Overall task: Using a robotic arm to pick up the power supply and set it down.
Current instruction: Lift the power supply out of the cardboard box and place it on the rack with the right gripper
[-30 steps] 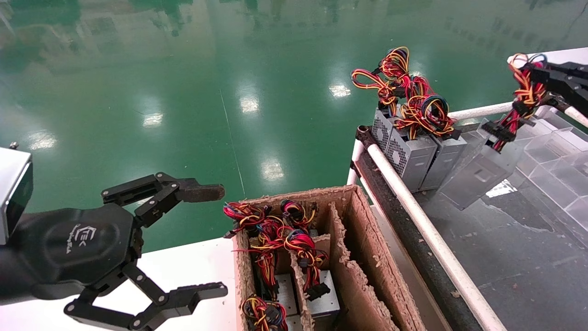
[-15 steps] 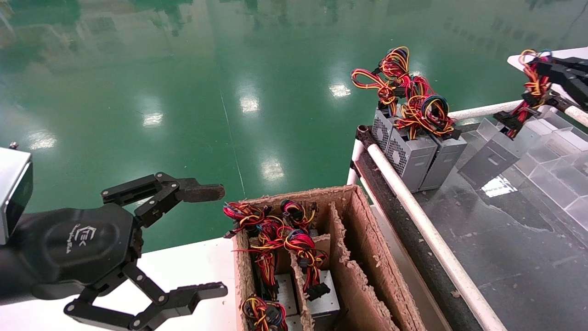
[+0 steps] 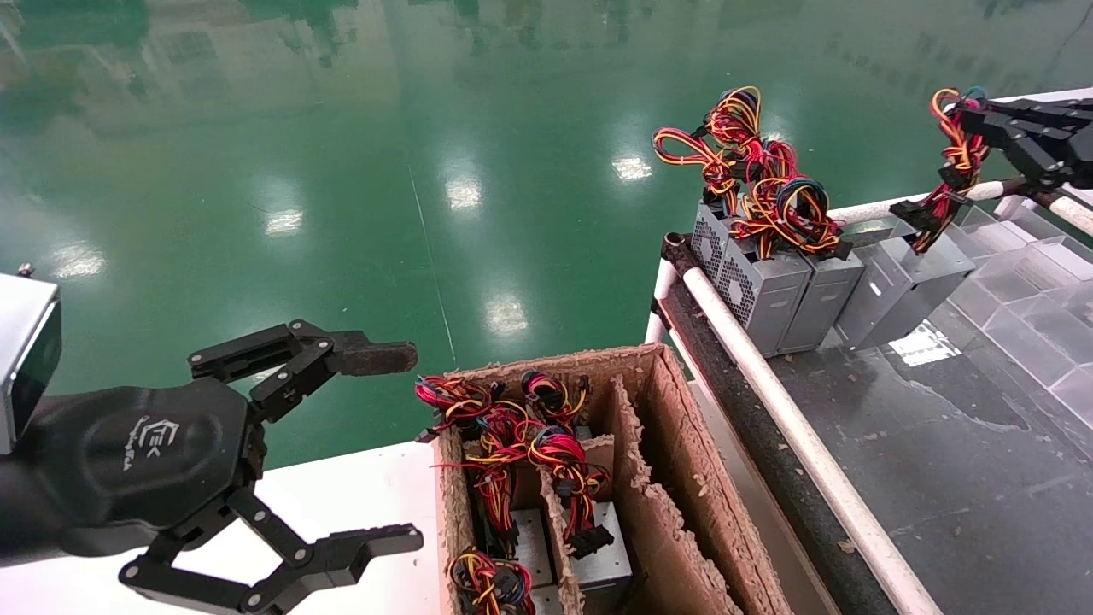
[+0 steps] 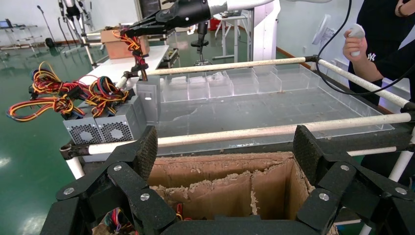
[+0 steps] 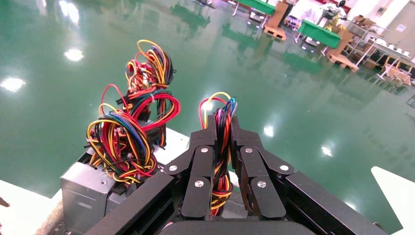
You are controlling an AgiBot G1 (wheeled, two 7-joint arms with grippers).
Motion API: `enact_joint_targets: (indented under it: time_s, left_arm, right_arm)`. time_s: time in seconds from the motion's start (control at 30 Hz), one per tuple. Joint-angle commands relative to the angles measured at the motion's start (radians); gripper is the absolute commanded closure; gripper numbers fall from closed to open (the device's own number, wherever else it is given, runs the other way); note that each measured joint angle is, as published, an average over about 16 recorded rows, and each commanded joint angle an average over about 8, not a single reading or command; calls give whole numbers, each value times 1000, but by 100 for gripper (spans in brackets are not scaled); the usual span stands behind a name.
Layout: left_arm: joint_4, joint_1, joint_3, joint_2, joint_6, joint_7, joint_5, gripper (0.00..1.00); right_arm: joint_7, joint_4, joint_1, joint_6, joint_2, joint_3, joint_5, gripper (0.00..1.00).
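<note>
1. The right claw (image 3: pixel 982 137) is up at the far right, pinched tight on the wire bundle (image 5: pixel 222 147) of a power supply (image 3: pixel 905 286); the wrist view shows red, yellow and black wires squeezed between both fingers (image 5: pixel 200 171).
2. Below that claw the grey box hangs by its wires, tilted, its lower end down on the dark tray (image 3: pixel 939 444) and its side right against the neighbour.
3. Just beside it, toward the left claw's side, three more power supplies (image 3: pixel 764 290) stand in a group at the tray's corner, their looped wires (image 3: pixel 751 171) piled on top. They hem the held box in on that side.
4. A white rail (image 3: pixel 794 427) runs along the tray's near edge, and clear plastic dividers (image 3: pixel 1033 282) sit close on the other side of the held box.
5. The left claw (image 3: pixel 388 448) hovers at the near left over the white tabletop (image 3: pixel 359 495), fingers spread wide, gripping nothing.
6. Just beside it is a torn cardboard box (image 3: pixel 675 444) with dividers, more units and wires (image 3: pixel 512 427) packed in the compartments nearest that claw.
7. Against a second ago: the box was dangling clear of the group, out over the tray. Now it has swung in next to the three standing units, and the right claw has shifted that way too. The left claw has not budged.
</note>
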Motion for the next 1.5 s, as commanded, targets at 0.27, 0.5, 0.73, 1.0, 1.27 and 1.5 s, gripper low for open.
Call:
enact_joint_targets:
  time_s: [0.27,0.5,0.73,1.0,1.27,1.5]
  left_arm:
    - [0,0,0,0,0,0,0,0]
    - [0,0,0,0,0,0,0,0]
    - [0,0,0,0,0,0,0,0]
    - [0,0,0,0,0,0,0,0]
    - [0,0,0,0,0,0,0,0]
    - [0,0,1,0,0,0,0,0]
  right_arm:
    - [-14,-31,15,68,-50,-13,-20,100]
    - [-12,-49,19,125,-96,-18,-27,100]
    - [-9,-56,21,170,-141,-26,-39,100]
    - [-6,-60,24,223,-194,-34,-50,100]
    - [4,-59,33,247,-235,-36,-54,100]
    - [6,-61,32,249,-251,-40,-59,100]
